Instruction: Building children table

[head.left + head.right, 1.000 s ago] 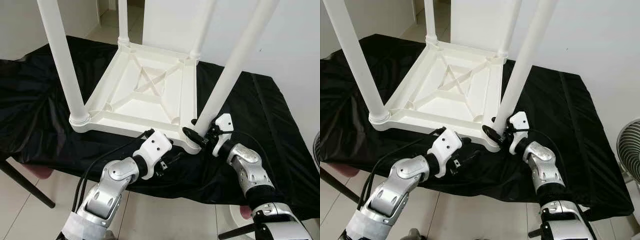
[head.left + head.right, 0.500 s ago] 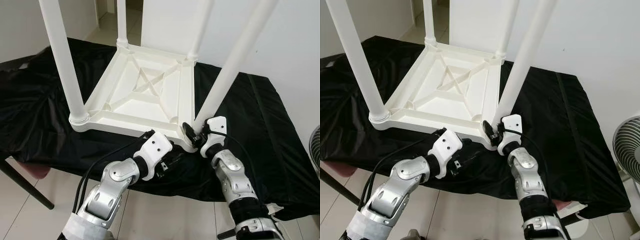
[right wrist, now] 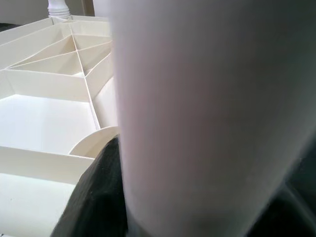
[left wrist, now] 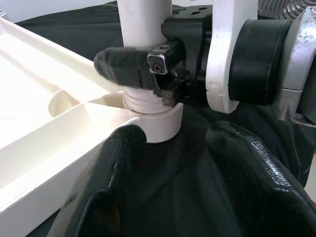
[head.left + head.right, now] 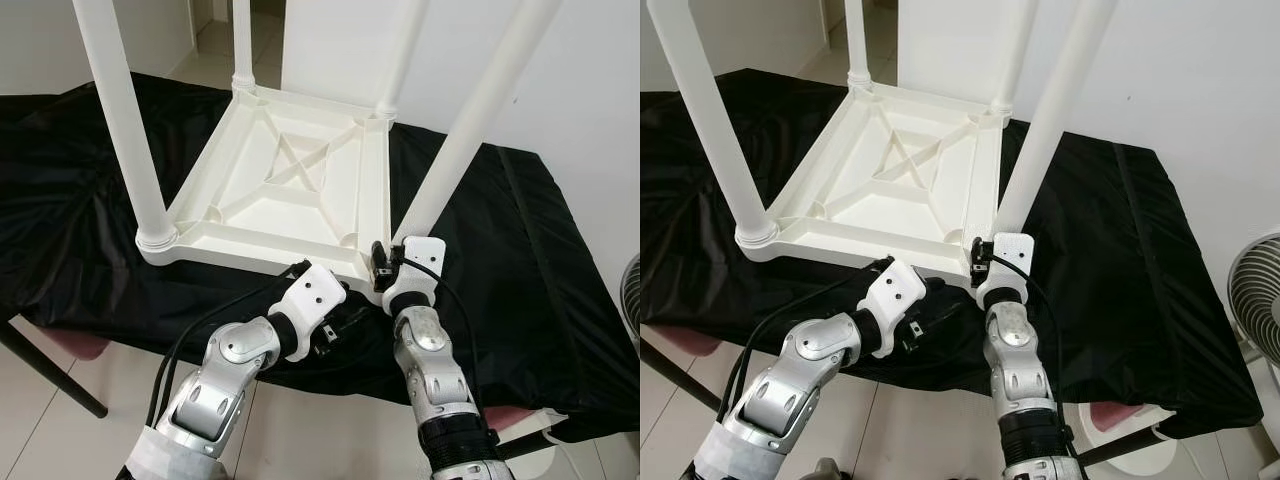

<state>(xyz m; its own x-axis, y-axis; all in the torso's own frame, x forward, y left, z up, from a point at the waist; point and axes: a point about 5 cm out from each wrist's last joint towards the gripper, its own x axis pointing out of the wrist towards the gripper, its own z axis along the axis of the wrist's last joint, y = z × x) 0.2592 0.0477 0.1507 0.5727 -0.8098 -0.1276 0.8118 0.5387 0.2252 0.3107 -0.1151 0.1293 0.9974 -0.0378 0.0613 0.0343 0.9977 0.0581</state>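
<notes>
Right claw (image 4: 148, 69) clenched on near-right leg (image 5: 470, 130), just above its ribbed thread.
Left claw (image 4: 177, 148) released beside smooth white ribbed-plastic table (image 5: 290, 190), black cloth bench (image 5: 530, 260).

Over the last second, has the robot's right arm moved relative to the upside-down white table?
Yes. The right gripper stays clamped on the near right leg at its socket, while the forearm has swung leftward, toward the left gripper, measured against the table frame.

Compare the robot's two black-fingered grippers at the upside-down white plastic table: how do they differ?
The right gripper is clamped on the base of the near-right white table leg; the left gripper is open, holding nothing. The right reaches the leg at its threaded socket; the left sits lower, over the black cloth. Both work at the same table corner.
</notes>
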